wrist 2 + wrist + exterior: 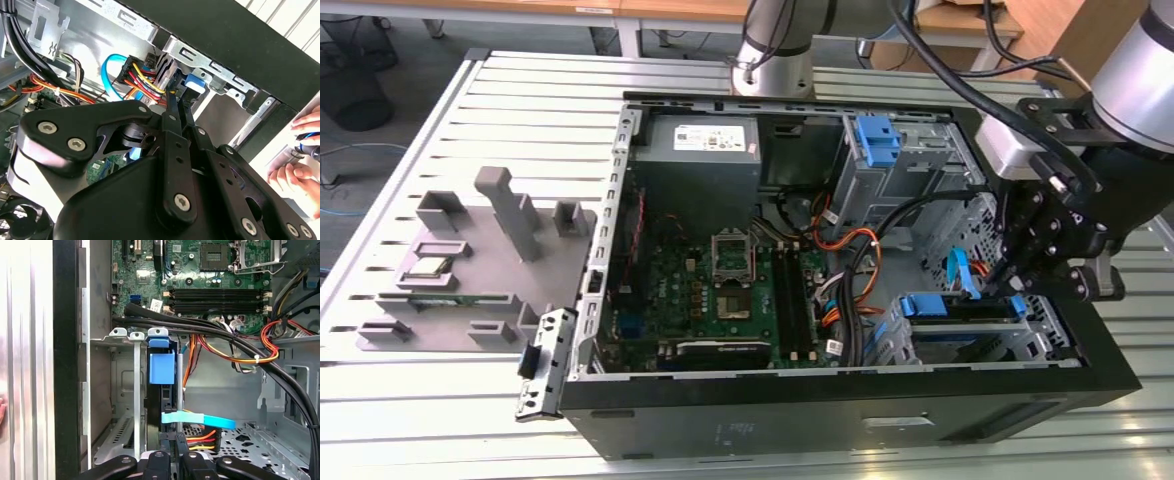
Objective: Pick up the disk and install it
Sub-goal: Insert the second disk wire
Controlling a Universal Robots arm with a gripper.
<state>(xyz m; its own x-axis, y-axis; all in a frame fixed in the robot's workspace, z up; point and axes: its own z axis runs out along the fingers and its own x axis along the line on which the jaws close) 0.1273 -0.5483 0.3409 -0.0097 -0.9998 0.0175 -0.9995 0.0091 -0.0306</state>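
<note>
The disk (958,306) stands on edge in the drive bay at the near corner of the open computer case (854,420), on the exterior view's right. Its blue carrier (161,367) shows end-on between the bay's metal rails in the first wrist view. In the second wrist view a blue corner of the disk (192,85) peeks past the fingertips. My gripper (1014,288) hangs over that bay. Its two black fingers (170,125) run together to a point at the carrier's end, so the gripper (176,97) (174,452) is shut with nothing seen between them.
A blue flat cable (200,420) and red-yellow-orange wires (235,357) cross beside the bay. The case also holds a motherboard (734,290), a grey power supply (700,140) and an upper blue bracket (878,140). A grey fixture (467,260) lies outside. A person's hand (300,150) is nearby.
</note>
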